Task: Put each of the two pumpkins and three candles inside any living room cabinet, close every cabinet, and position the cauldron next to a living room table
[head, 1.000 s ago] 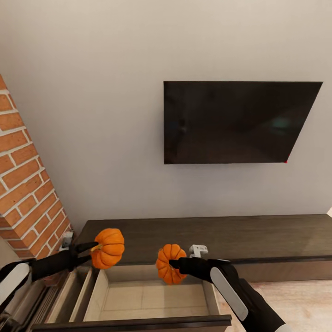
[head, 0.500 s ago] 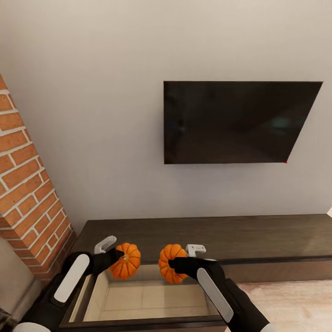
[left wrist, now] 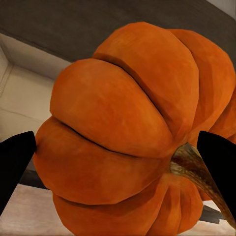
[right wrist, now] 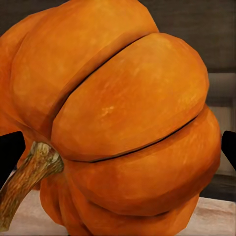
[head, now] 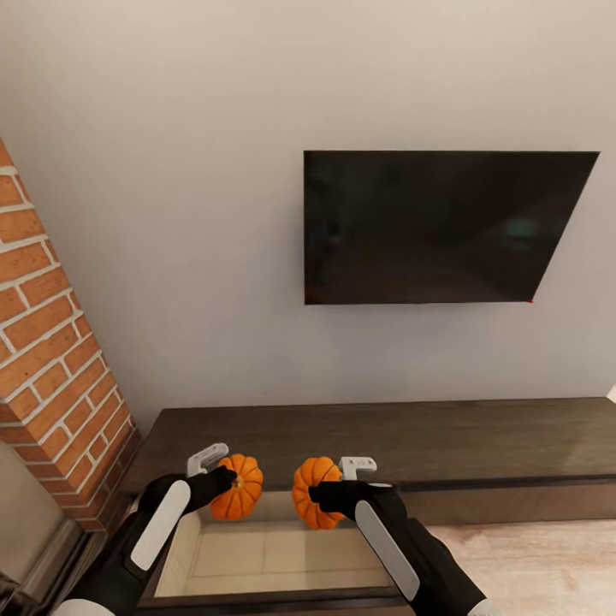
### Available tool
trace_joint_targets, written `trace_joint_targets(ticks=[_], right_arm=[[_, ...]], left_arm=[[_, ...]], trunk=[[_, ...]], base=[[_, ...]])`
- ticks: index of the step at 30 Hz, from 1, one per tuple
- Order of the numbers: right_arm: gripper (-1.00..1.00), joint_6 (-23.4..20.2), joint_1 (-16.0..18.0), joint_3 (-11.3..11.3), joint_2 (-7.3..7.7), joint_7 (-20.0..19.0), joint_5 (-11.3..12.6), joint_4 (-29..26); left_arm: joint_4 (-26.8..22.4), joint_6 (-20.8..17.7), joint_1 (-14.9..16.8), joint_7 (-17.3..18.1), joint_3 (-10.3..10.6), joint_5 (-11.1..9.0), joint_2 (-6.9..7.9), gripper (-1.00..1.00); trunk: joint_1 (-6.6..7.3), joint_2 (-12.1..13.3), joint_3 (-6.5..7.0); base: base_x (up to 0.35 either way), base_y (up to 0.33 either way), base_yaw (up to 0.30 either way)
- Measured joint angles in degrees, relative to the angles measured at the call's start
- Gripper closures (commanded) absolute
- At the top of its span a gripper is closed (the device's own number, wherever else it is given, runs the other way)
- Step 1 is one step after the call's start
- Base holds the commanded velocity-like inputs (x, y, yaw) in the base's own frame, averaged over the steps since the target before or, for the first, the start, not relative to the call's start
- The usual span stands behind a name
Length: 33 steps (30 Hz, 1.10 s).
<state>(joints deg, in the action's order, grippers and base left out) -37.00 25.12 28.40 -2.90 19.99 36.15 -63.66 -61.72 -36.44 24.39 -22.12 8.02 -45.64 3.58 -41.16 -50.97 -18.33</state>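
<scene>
A brick column (head: 47, 359) fills the left edge of your head view. Low in the frame, your left gripper (head: 221, 482) clamps one pumpkin (head: 239, 488) and your right gripper (head: 329, 489) clamps the other pumpkin (head: 311, 492), both above the cabinet's (head: 445, 441) open drawer (head: 274, 558). A dark TV (head: 441, 227) hangs on the grey wall, upper right.

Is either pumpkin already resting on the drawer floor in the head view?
No: the left pumpkin and right pumpkin both hang in the fingers above the open drawer, clear of its pale floor.
</scene>
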Motion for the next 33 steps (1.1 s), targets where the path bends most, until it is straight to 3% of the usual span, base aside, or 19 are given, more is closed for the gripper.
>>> trace_joint_targets(ticks=[8, 33], right_arm=[[1.00, 0.08, 0.82, -0.02, -0.03, 0.02, -0.08, 2.28], [1.00, 0.39, 0.93, -0.11, -0.01, 0.01, 0.26, 2.83]], left_arm=[[0.01, 0.02, 0.00, -0.10, 1.27, 0.21, 0.04, 1.00], [0.02, 0.00, 0.00, -0.10, 1.38, 0.15, 0.14, 1.00]], trunk=[[0.01, 0.00, 0.00], [0.00, 0.00, 0.00]], base=[[0.109, 0.049, 0.000], [0.105, 0.064, 0.000]])
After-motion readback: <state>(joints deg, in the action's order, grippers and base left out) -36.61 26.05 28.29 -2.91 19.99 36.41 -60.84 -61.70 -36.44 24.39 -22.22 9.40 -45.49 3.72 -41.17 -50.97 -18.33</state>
